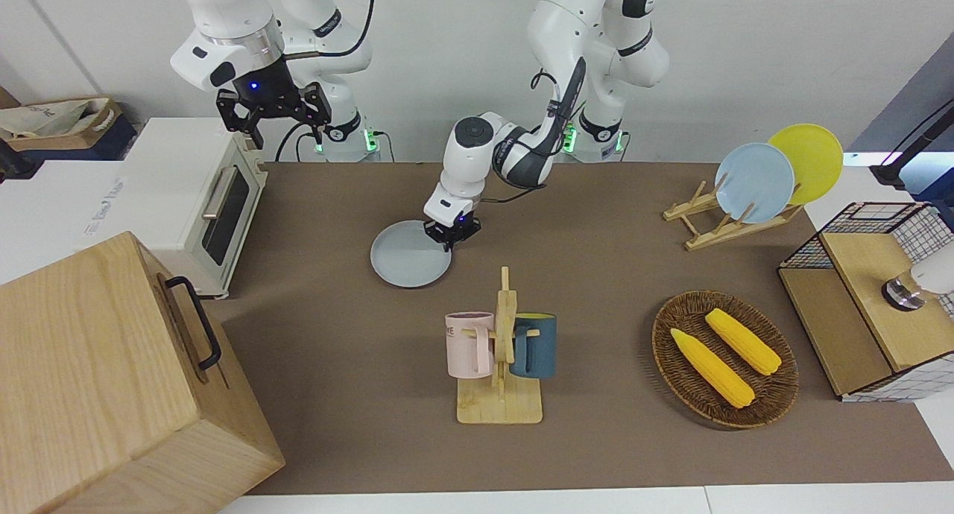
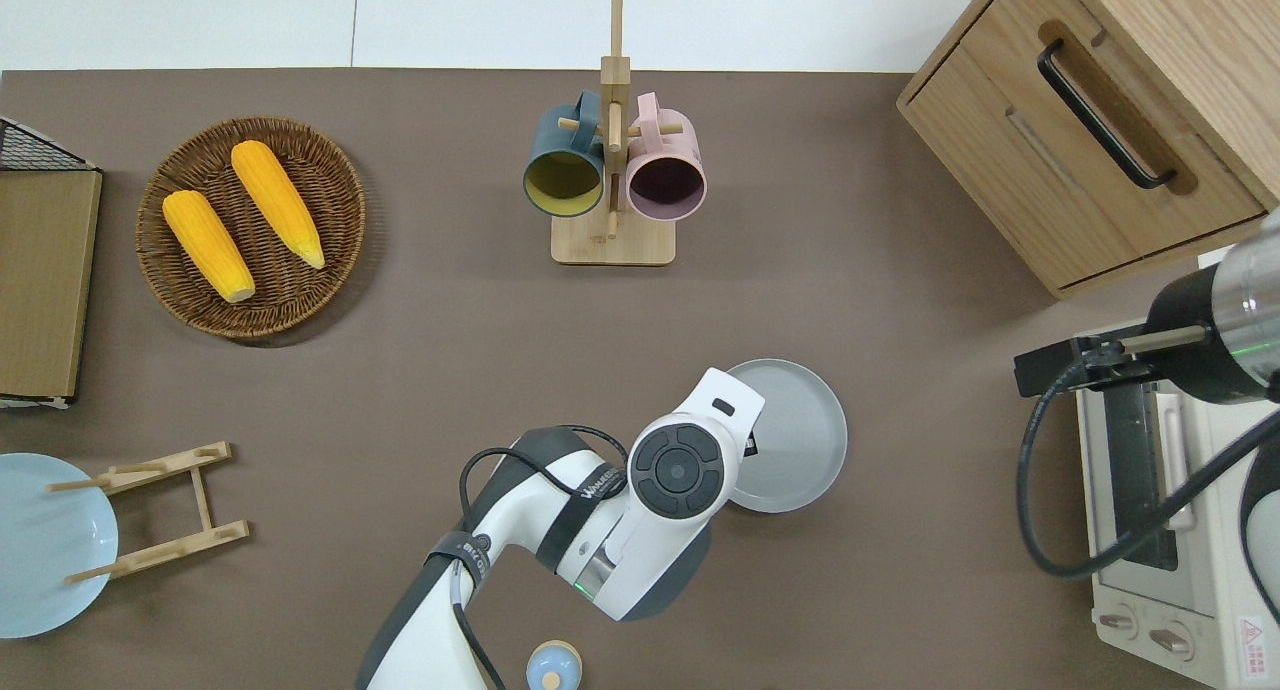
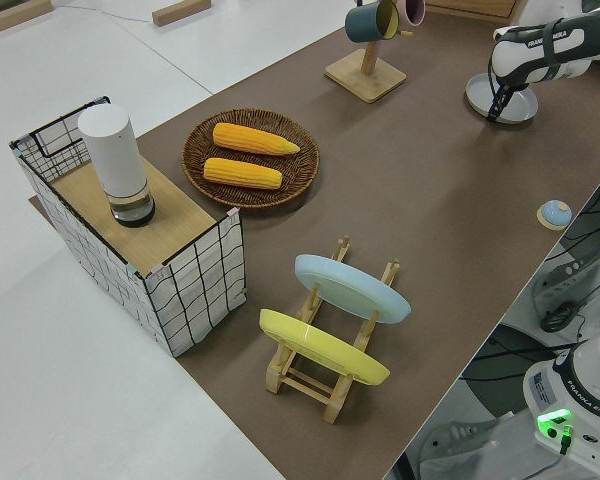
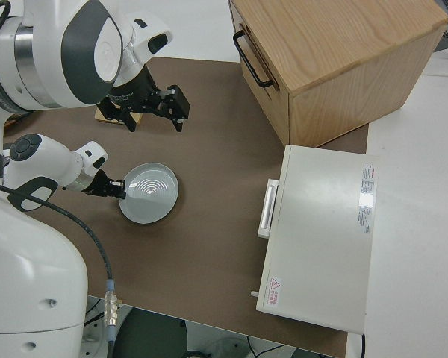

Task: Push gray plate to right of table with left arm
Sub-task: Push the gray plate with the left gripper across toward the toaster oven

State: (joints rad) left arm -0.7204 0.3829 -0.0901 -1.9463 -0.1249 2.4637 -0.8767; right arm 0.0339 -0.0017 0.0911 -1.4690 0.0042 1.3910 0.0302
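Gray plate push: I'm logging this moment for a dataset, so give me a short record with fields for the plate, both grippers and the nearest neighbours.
plate: gray plate flat on the table, mid-table
left gripper: left gripper low at the plate's rim on the left arm's side
right arm: parked, right gripper open
toward the right arm's end: toaster oven, wooden cabinet
farther from the robots: mug rack

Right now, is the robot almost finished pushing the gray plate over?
Not yet, only partway, I think. The left gripper is down at the gray plate, on the rim nearest the left arm's end, so contact looks made and the push is in hand. The plate sits on the table near its middle, with open tabletop between it and the toaster oven. The right arm is parked.
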